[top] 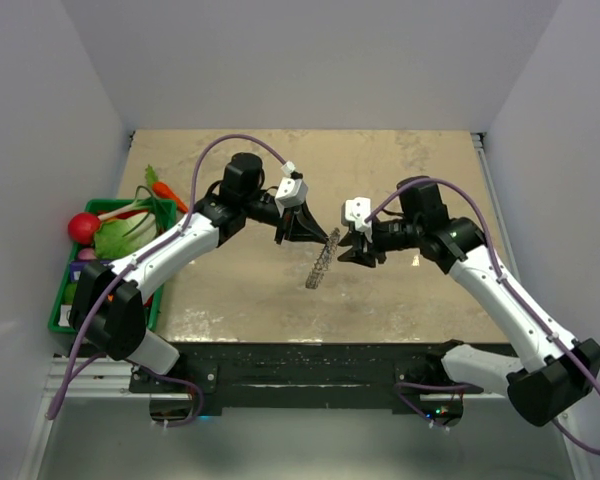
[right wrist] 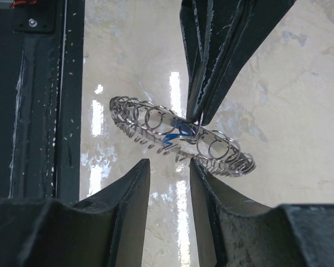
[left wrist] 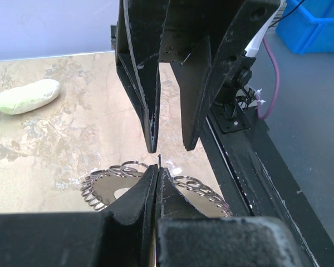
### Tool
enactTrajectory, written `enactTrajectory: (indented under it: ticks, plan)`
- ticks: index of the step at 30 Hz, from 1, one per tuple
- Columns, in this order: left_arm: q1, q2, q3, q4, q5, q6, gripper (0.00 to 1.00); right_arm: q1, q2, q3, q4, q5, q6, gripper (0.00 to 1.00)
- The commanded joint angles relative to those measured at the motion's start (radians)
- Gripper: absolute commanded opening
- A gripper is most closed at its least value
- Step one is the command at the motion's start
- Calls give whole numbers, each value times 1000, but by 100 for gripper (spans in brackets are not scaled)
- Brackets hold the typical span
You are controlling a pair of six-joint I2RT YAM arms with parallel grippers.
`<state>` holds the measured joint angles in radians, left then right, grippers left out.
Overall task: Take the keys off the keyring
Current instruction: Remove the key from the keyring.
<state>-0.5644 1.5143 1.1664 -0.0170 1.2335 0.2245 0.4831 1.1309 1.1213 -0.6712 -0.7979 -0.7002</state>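
Top view, left gripper (top: 326, 237): its fingers are pressed together on the upper end of the keyring (top: 321, 262), above the middle of the table (top: 420, 300).
Top view, keyring: it hangs down from that grip as a narrow grey coil, seen edge-on (I cannot tell if its low end touches the table).
Top view, right gripper (top: 346, 254): just beside the keyring on its right side, with the tips pointing toward the left gripper.
Top view, green basket (top: 55, 320): it stands at the left edge of the table, with a red round vegetable (top: 84, 227) in it.
Left wrist view, left gripper: both fingers are closed with no gap, and the coil loops of the keyring spread out on either side of the tips.
Left wrist view, right gripper: its two fingers come down from above and stand apart with nothing between them.
Left wrist view, white radish (left wrist: 28, 95): it lies on the table, well apart from the grippers.
Right wrist view, right gripper: the fingers are apart, the gap is bare, and the keyring is just beyond the tips.
Right wrist view, key (right wrist: 175, 133): its blue head shows among the coils, near the place where the left gripper pinches the ring.
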Motion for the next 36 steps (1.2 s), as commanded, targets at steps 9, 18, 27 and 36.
enactTrajectory:
  ticks: [9,18,27,36]
  plan:
    - [-3,-49,18,52,17,-1,0,-1,81,-3,64,-63,36,43]
    - [-3,-55,10,55,21,1,0,-5,101,18,113,-81,79,45]
    - [-2,-63,-1,60,18,1,0,-3,102,38,117,-127,99,40]
    - [-2,-60,-7,71,0,-4,0,-3,69,43,122,-142,111,31]
